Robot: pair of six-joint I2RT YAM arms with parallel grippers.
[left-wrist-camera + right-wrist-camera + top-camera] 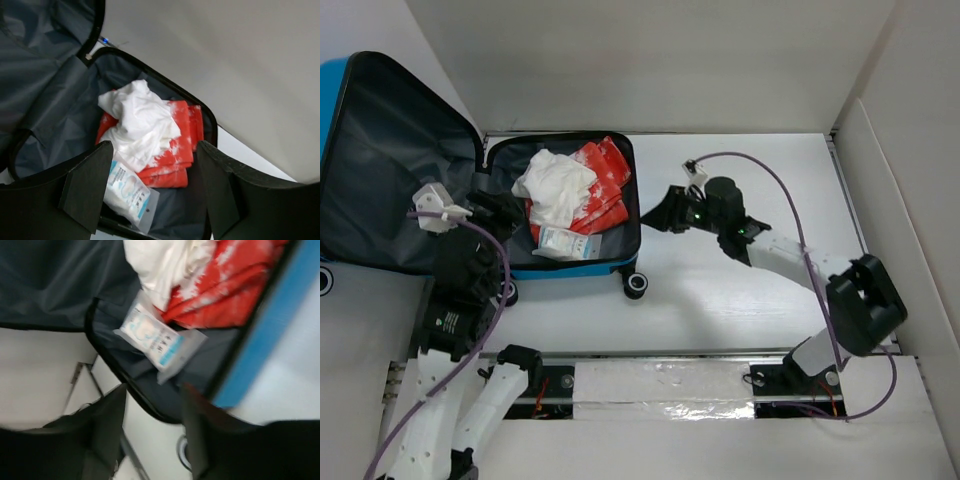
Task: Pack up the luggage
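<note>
The luggage (570,270) is a bright-blue suitcase lying open at the back left, its grey-lined lid (390,170) leaning up to the left. In its base lie a crumpled white cloth (555,185), folded red items (605,190) and a white-and-blue packet (565,243). My left gripper (500,215) hovers over the base's left side, open and empty; its view shows the cloth (140,125), red items (182,145) and packet (125,192) between the fingers (87,190). My right gripper (655,215) is partly closed and empty just right of the suitcase, facing its blue wall (270,335) and the packet (155,337).
White walls enclose the table at the back and right. A black wheel (636,285) sticks out at the suitcase's near right corner. A metal rail (660,385) runs along the near edge by the arm bases. The right wrist view is motion-blurred.
</note>
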